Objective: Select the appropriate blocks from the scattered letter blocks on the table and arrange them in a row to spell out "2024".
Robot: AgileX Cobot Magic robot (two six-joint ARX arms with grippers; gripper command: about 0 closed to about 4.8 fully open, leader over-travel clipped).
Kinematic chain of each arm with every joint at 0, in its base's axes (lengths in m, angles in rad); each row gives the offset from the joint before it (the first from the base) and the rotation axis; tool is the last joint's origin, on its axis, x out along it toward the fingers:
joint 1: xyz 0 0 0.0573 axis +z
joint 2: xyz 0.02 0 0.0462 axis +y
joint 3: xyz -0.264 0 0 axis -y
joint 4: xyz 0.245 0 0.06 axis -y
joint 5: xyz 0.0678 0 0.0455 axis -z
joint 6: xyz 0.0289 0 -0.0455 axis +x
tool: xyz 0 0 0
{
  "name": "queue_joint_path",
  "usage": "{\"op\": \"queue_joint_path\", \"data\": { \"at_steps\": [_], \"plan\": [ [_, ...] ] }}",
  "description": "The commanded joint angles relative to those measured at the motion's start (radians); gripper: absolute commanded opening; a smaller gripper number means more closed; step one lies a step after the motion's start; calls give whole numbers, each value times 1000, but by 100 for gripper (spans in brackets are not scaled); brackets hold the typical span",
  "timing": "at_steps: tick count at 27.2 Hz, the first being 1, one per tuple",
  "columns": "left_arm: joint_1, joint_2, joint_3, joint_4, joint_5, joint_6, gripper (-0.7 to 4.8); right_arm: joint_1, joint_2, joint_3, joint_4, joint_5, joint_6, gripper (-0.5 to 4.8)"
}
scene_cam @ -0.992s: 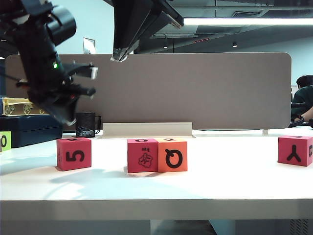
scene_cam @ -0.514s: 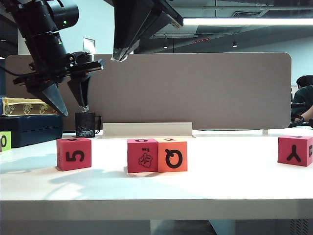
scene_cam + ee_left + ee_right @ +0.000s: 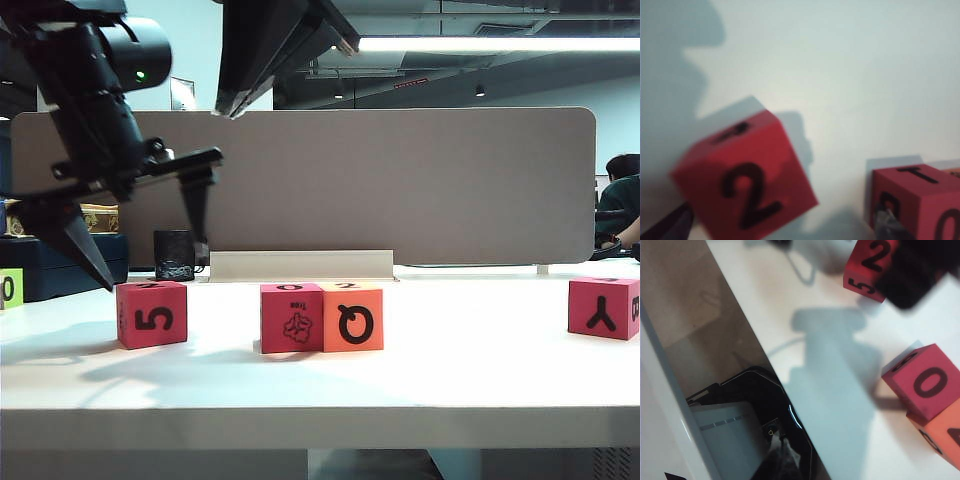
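Five blocks, counting a green one at the left edge, sit on the white desk (image 3: pixel 320 385), all cubes with no long axis. At the left, a pink-red block (image 3: pixel 151 313) stands alone, its front face showing a 5 lying on its side; the left wrist view shows its top face (image 3: pixel 745 180) bearing a 2. Near the middle, a pink-red block (image 3: pixel 291 318) with a tree drawing touches an orange block (image 3: pixel 353 317) marked Q, side by side and square to the desk's front edge; the pink-red one's top reads 0 in the right wrist view (image 3: pixel 925 385). Far right, well apart, a pink-red block (image 3: pixel 603 308) shows a Y. The left tool (image 3: pixel 135 235) hovers over the 5 block, fingers spread wide, one on either side above it. The right tool (image 3: pixel 228 105) hangs high, fingers together, holding nothing
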Motion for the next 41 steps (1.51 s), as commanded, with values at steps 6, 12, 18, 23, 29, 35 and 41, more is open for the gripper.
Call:
{"op": "queue_joint_path", "data": {
  "at_steps": [6, 12, 18, 23, 29, 35, 41],
  "plan": [
    [-73, -2, -30, 89, -222, -80, 452, 1, -21, 3, -9, -6, -18, -5],
    [-74, 32, -31, 87, -225, -81, 452, 1, -36, 3, -7, -19, -18, -5],
    [-74, 64, -31, 95, -245, -79, 355, 1, -36, 3, -10, -32, -28, -5],
    [-74, 63, -31, 88, -249, -38, 330, 1, -36, 3, -11, -35, -28, -5],
    [-74, 63, -31, 53, -240, 37, 263, 1, -36, 3, -10, -35, -28, -5],
    [-79, 60, -31, 36, -132, 86, 263, 1, -36, 3, -14, -35, -27, -5],
    [-133, 44, -31, 33, -108, 131, 263, 1, -36, 3, -14, -35, -27, -5]
  ]
}}
